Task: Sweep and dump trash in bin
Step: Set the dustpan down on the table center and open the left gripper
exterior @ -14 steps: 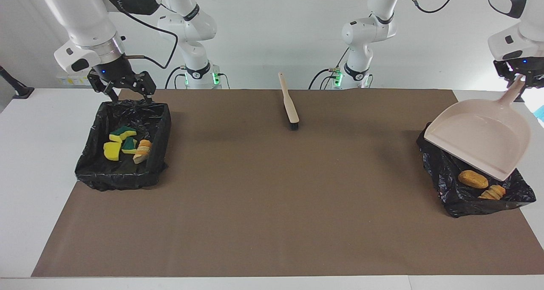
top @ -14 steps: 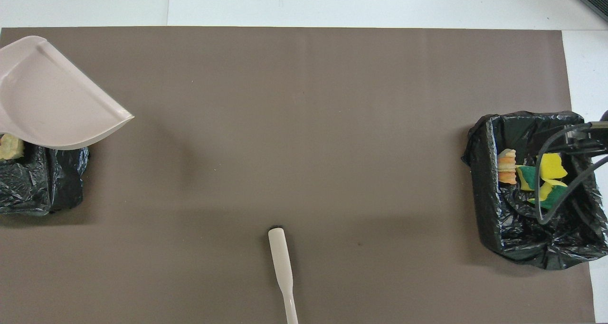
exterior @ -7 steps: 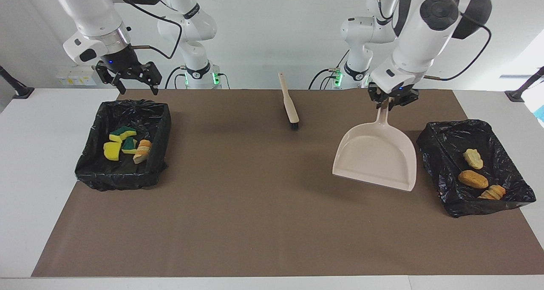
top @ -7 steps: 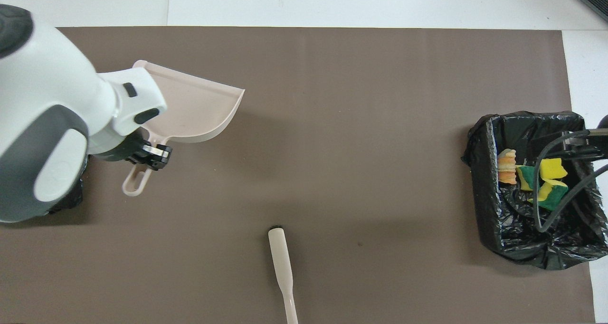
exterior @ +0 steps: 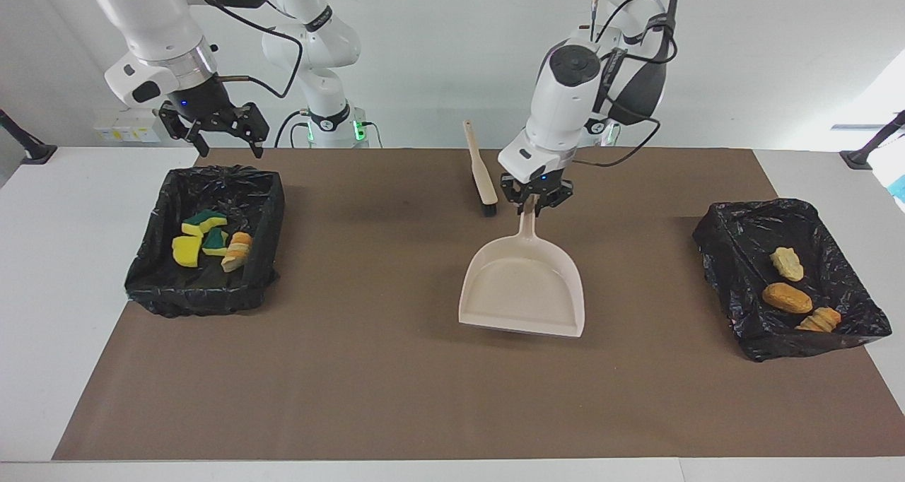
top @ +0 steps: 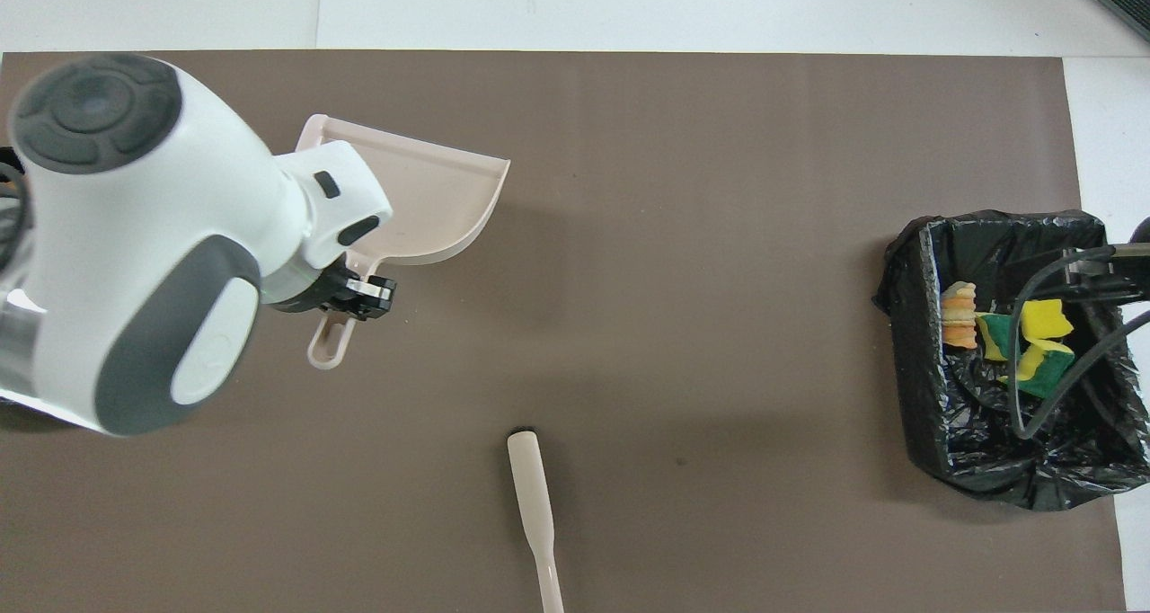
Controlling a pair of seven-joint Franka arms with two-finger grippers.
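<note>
Overhead: left arm (top: 135, 244) hides one bin; brush (top: 536, 514) handle's end cut off.

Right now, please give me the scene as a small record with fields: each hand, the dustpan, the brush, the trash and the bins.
left hand: shut on the dustpan's handle, over the middle of the mat
right hand: open, holds nothing, over its bin
dustpan: empty, mouth pointing away from the robots
brush: lies on the mat near the robots, untouched
bin at the right arm's end: holds sponge pieces and one bread lump
bin at the left arm's end: holds three bread lumps
mat: no trash on it
</note>
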